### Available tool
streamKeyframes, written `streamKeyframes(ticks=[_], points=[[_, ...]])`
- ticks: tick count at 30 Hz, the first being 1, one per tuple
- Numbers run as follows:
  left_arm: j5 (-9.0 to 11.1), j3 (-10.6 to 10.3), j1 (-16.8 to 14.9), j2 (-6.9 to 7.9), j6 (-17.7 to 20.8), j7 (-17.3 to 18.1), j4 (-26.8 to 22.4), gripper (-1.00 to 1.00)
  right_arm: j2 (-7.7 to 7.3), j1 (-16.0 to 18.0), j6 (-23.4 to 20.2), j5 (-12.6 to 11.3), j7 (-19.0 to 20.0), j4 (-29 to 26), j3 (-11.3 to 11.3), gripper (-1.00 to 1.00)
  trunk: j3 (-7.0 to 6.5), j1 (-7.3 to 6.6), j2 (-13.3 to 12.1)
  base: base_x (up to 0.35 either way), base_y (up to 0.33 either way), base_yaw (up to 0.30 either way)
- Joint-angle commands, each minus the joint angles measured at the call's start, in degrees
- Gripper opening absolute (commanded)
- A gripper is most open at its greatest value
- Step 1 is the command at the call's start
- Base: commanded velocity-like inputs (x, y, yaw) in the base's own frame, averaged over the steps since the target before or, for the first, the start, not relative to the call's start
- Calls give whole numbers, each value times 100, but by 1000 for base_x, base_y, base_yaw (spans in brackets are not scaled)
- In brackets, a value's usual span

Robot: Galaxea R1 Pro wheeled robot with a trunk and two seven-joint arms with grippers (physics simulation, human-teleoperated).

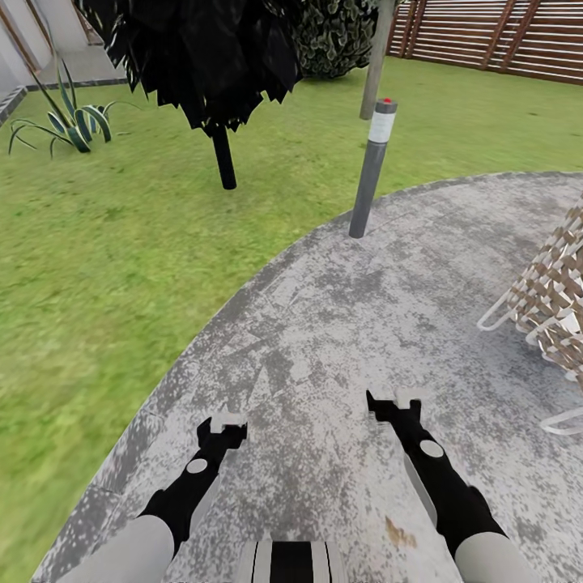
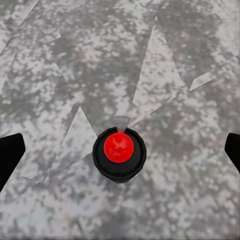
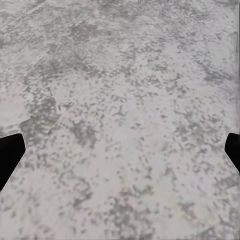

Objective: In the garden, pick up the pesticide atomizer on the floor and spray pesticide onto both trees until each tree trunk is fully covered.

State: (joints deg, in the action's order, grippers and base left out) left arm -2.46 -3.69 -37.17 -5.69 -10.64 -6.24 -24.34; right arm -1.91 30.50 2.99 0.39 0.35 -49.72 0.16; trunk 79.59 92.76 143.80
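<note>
Head view, ground: the robot stands on a grey speckled paved circle (image 1: 380, 308); the grass (image 1: 113, 259) begins along its curved left and far edges.
Head view, left gripper (image 1: 225, 427): held low over the paving near the robot, fingers apart and nothing between them, released.
Head view, right gripper (image 1: 393, 402): same carried posture over the paving, fingers parted, empty; both arms look tucked for driving rather than reaching.
Head view, lamp post (image 1: 369, 168): a grey post with a red top, upright at the far edge of the paving where it meets the grass.
Head view, tree trunk (image 1: 377, 57): a pale straight column rises behind the lamp post, on the lawn, well apart from the robot.
Head view, dark tree (image 1: 212, 48): a black ragged crown on a thin dark stem, standing on the grass beyond the paving's left edge.
Head view, surroundings: a spiky plant (image 1: 69, 121) at the far left, a slatted wooden fence (image 1: 494, 36) at the far right, a woven chair (image 1: 551, 300) on the paving's right side.
Head view, sprayer: no sprayer can be picked out on the grass here; I judge it is already below the left gripper.
Left wrist view: dark fingertips (image 2: 10, 152) at both sides, wide apart, over speckled paving; a red-topped black cap (image 2: 119, 152) sits centred below, probably the sprayer.
Right wrist view: fingertips (image 3: 10, 155) spread at the picture's sides, bare paving between them.
</note>
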Motion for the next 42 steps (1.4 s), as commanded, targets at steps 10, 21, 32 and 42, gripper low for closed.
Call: streamKeyframes(ticks=[10, 21, 32, 42], points=[[-8, -8, 17, 6, -8, 0, 0, 100, 0, 0, -1, 5, 0, -68, 1, 100, 91, 10, 5, 0, 0, 0], [-9, -9, 17, 23, -293, 0, 0, 100, 5, 0, -3, 5, 0, -55, 2, 100, 286, 23, 12, 0, 0, 0], [-9, -9, 17, 32, -441, 1, 8, 100, 7, 0, -1, 5, 0, -47, 2, 100, 473, 39, 20, 0, 0, 0], [-9, -9, 20, 33, -452, 6, 2, 100, 7, 0, -1, 5, 0, -47, 2, 100, 606, 44, 23, 0, 0, 0]])
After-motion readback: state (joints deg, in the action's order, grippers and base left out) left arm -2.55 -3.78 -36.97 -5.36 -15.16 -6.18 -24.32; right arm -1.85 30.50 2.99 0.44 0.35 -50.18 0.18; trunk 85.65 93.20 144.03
